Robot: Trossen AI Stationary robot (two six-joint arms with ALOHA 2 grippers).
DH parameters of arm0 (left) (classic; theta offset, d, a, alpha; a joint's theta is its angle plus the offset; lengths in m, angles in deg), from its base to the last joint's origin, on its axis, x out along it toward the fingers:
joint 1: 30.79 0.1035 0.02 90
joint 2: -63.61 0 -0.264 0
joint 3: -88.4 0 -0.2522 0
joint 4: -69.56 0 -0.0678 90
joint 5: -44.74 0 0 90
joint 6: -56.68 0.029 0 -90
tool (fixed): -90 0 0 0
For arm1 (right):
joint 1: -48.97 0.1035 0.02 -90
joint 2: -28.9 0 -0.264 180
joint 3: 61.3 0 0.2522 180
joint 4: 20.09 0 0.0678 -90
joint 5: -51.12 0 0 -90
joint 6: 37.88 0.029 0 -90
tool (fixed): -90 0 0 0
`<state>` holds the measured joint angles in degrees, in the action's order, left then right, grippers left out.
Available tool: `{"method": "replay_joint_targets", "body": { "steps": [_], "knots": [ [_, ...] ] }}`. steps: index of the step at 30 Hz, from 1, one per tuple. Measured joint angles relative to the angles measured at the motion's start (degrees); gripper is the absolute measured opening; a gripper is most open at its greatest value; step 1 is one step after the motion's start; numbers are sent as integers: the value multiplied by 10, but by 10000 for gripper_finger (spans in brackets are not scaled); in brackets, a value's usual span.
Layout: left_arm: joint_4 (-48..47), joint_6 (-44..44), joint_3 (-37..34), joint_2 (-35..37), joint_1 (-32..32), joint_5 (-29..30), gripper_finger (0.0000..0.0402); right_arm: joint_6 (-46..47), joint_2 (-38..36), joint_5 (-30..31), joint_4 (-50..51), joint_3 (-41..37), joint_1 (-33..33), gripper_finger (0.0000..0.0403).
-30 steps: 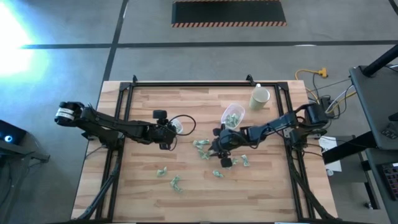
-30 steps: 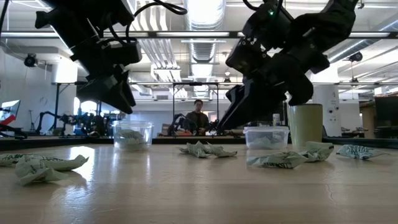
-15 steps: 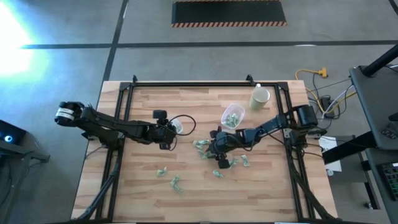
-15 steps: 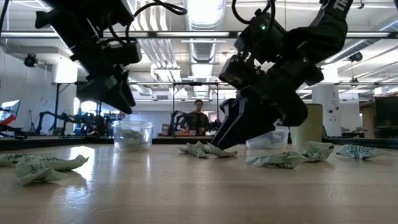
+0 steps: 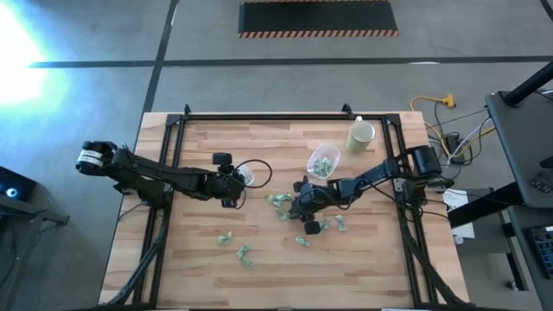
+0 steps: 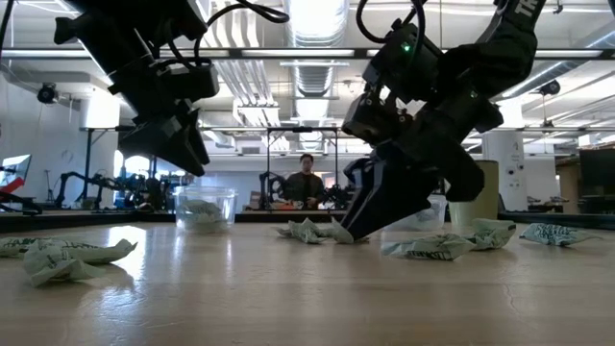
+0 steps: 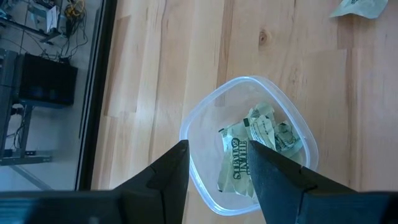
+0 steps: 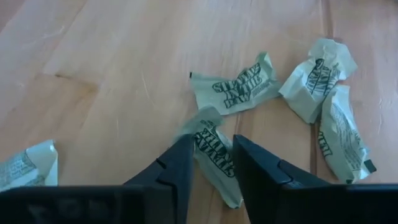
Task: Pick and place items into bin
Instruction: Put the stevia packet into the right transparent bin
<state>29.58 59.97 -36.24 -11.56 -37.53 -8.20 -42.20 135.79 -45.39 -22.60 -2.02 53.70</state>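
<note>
The items are crumpled pale green and white packets. Several lie on the wood around the table's middle, and more lie nearer the near edge. My right gripper is down at the middle cluster, its fingers closing in on one packet. My left gripper hangs open above a clear tub that holds a few packets. A second clear tub, also with packets in it, stands behind the right gripper. My right gripper is closing on one packet between its two fingers, at the packet's end nearest the cluster. The fingers slant down at it from the table's right side. The packet lies flat on the wood, and its other end runs back between the fingers.
A tall cream cup stands near the table's far right corner. Other packets lie just past the one at my right gripper. In the low view, packets lie on the left and right. A person sits far behind the table.
My right gripper has come down to the tabletop, onto the middle cluster of packets. The left arm has kept still.
</note>
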Motion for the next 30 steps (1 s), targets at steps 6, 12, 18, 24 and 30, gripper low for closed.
{"method": "replay_joint_targets", "body": {
  "steps": [6,12,18,24,30],
  "knots": [
    [0,0,0,0,0,0,147,-25,0,3,8,0,0,36],
    [0,0,0,0,0,0,147,-34,-5,5,15,6,0,9],
    [0,0,0,0,0,0,147,-47,-42,5,22,11,0,9],
    [0,0,0,0,0,0,147,-45,-118,85,110,11,0,9],
    [1,0,0,0,0,0,147,22,-189,276,228,5,0,9]
  ]
}}
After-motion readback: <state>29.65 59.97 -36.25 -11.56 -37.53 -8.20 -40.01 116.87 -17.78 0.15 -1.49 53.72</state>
